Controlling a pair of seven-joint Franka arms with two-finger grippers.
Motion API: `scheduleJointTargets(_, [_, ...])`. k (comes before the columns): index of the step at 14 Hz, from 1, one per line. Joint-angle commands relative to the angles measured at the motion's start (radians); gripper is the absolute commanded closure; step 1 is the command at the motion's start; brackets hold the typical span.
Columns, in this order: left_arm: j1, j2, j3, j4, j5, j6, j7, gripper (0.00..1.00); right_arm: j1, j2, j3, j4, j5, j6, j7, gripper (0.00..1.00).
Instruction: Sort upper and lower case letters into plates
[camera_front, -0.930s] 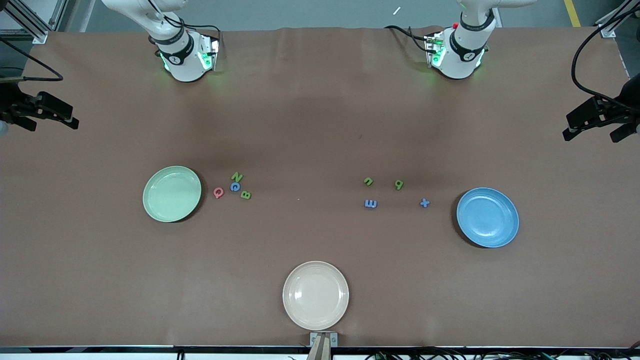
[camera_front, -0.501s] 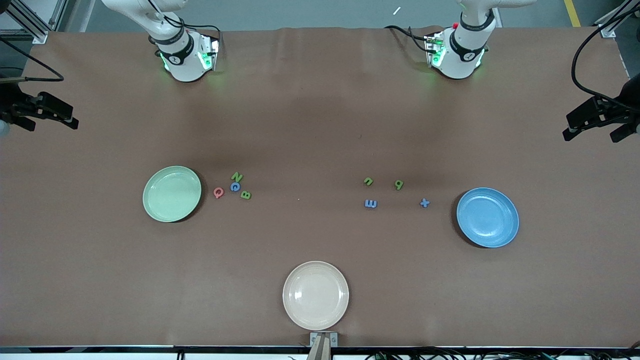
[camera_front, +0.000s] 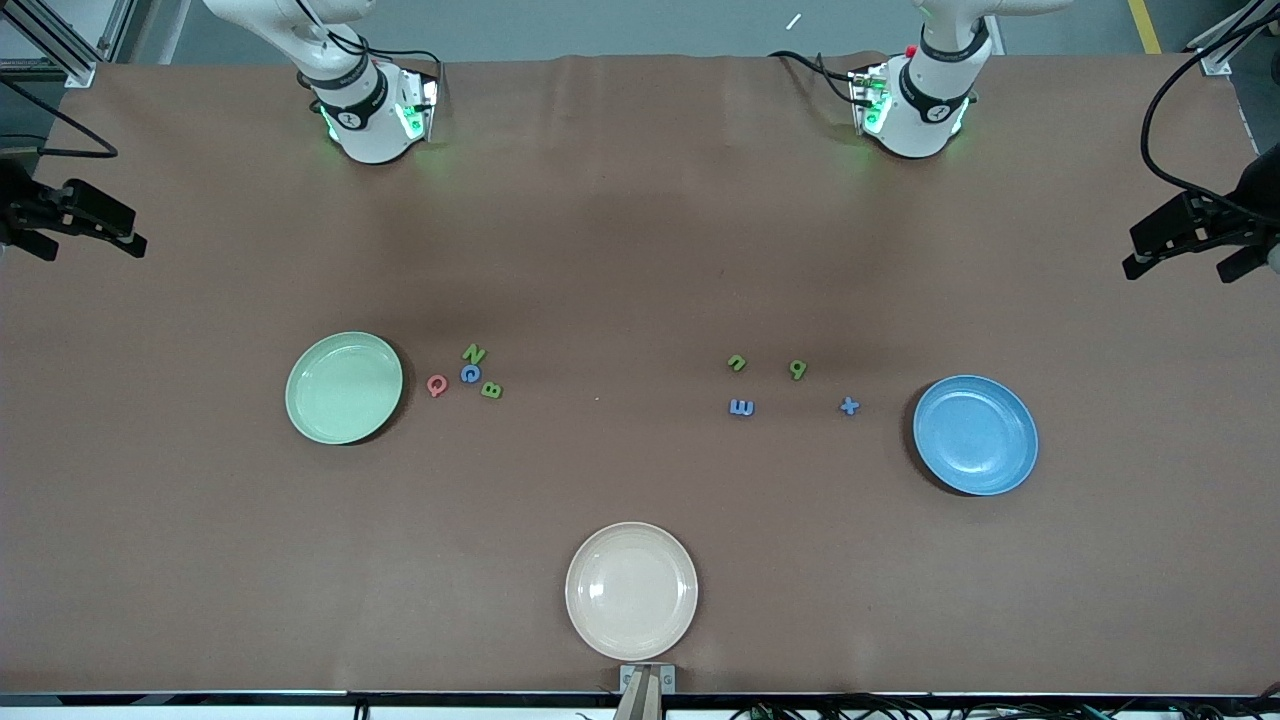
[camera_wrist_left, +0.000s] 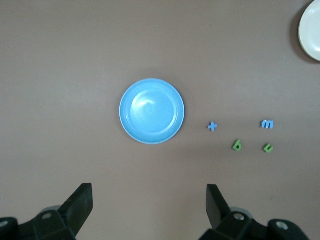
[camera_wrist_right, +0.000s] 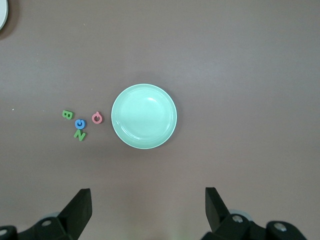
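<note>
Both arms waiting, left gripper (camera_wrist_left: 148, 207) and right gripper (camera_wrist_right: 147, 207) spread wide, empty, high over table edges. Green plate (camera_front: 344, 387) beside capitals (camera_front: 468, 372); blue plate (camera_front: 975, 435) well apart, near small letters (camera_front: 790, 385).

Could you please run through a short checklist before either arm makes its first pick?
1. Left gripper open and empty, high over the table's left-arm end: ok.
2. Right gripper open and empty, high over the right-arm end: ok.
3. Green plate empty, ready to receive: ok.
4. Blue plate empty, ready to receive: ok.
5. Lowercase letters lie apart beside the blue plate, each with room for jaws: ok.
6. Capital letters beside the green plate have room for jaws: not ok; N, C and B crowd together, only Q lies apart.
</note>
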Motion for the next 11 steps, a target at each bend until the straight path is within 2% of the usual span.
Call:
scheduleJointTargets(1, [-0.010, 0.030, -0.006, -0.004, -0.020, -0.022, -0.010, 0.00, -0.014, 0.068, 0.006, 0.011, -0.010, 0.011, 0.015, 0.00])
scheduleJointTargets(3, [-0.021, 0.078, -0.021, -0.001, -0.019, -0.014, -0.059, 0.00, -0.020, 0.135, 0.002, 0.035, 0.004, 0.023, 0.002, 0.00])
scheduleJointTargets(5, [-0.021, 0.130, -0.065, -0.001, -0.016, 0.001, -0.121, 0.00, -0.022, 0.248, 0.002, 0.057, -0.020, 0.094, -0.004, 0.00])
scheduleJointTargets(8, [-0.021, 0.208, -0.117, -0.004, -0.016, 0.049, -0.182, 0.00, -0.007, 0.257, 0.005, 0.054, -0.023, 0.098, 0.028, 0.00])
scheduleJointTargets(11, [-0.029, 0.268, -0.154, -0.010, -0.008, 0.090, -0.256, 0.00, 0.045, 0.274, 0.006, 0.002, 0.017, 0.156, 0.264, 0.00])
